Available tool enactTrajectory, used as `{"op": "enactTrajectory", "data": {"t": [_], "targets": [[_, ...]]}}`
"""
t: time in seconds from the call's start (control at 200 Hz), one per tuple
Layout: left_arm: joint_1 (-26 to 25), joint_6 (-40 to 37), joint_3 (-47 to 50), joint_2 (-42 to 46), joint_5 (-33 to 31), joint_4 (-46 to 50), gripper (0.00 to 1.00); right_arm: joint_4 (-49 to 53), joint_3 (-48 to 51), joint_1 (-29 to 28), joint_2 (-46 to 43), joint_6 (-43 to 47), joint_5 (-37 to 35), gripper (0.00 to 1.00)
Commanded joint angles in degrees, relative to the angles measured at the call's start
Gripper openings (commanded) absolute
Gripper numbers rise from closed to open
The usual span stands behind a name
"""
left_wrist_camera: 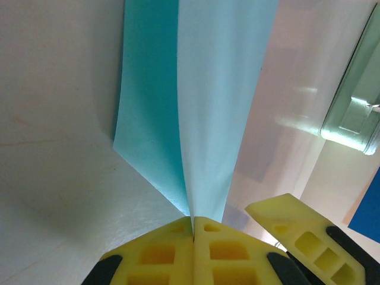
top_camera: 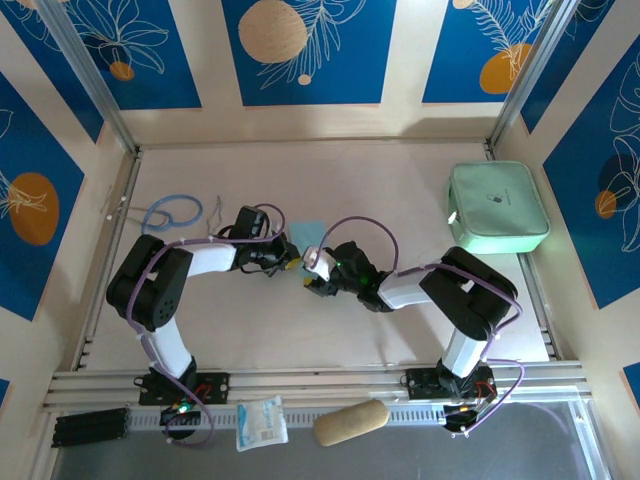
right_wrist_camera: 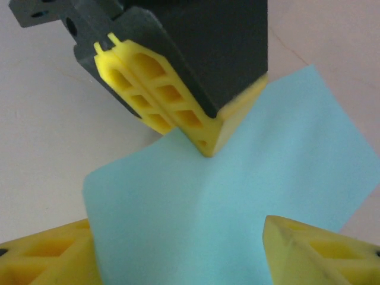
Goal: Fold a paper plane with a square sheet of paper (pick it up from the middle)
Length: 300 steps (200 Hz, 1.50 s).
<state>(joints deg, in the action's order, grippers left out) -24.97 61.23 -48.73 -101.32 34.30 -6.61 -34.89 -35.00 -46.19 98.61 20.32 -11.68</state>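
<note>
Two arms meet mid-frame over a pale wood table point(top_camera: 400, 180), boxed in by walls point(top_camera: 340, 80) with blue panels, orange circles and white leaf sketches. So the left gripper point(left_wrist_camera: 193, 221) is clenched on the light-blue sheet point(left_wrist_camera: 219, 89), pinching it into a ridge that rises off the table. The right gripper point(right_wrist_camera: 178, 237) is spread wide, a finger on each side of the sheet. Mint case point(top_camera: 497, 208) upper right, blue cable point(top_camera: 170, 212) loop at left, white packet point(top_camera: 262, 422) at the bottom edge.
</note>
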Motion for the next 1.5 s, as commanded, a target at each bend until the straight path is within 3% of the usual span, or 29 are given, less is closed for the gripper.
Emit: {"op": "enactTrajectory", "data": {"t": [0.0,0.12,0.47,0.805,1.081,1.256,1.496], "targets": [[0.38,0.21,0.13,0.18,0.90,0.57,0.02,-2.41,0.04,-0.56,-0.42,1.39,-1.27,0.62],[0.36,0.05,0.13,-0.08,0.68,0.80,0.01,-1.62,0.37,-0.71,-1.98,0.39,0.28,0.55],[0.36,-0.41,-0.14,-0.68,0.58,1.06,0.02,-2.18,2.02,-0.74,-4.52,-0.28,0.34,0.54],[0.36,-0.60,-0.31,-1.01,0.55,1.07,0.02,0.13,1.14,-0.72,-5.30,-1.67,5.48,0.33],[0.45,-0.71,-0.21,-0.74,0.48,1.46,0.06,2.21,0.20,-0.83,-4.73,-2.91,8.08,0.22],[1.12,-1.89,-0.13,1.03,-1.77,3.74,0.20,4.84,0.00,-0.83,-4.92,-3.82,10.32,0.14],[2.96,-7.35,-0.07,8.44,-10.92,10.21,0.40,8.18,-1.20,-0.85,-3.57,-9.68,14.06,0.07]]}}
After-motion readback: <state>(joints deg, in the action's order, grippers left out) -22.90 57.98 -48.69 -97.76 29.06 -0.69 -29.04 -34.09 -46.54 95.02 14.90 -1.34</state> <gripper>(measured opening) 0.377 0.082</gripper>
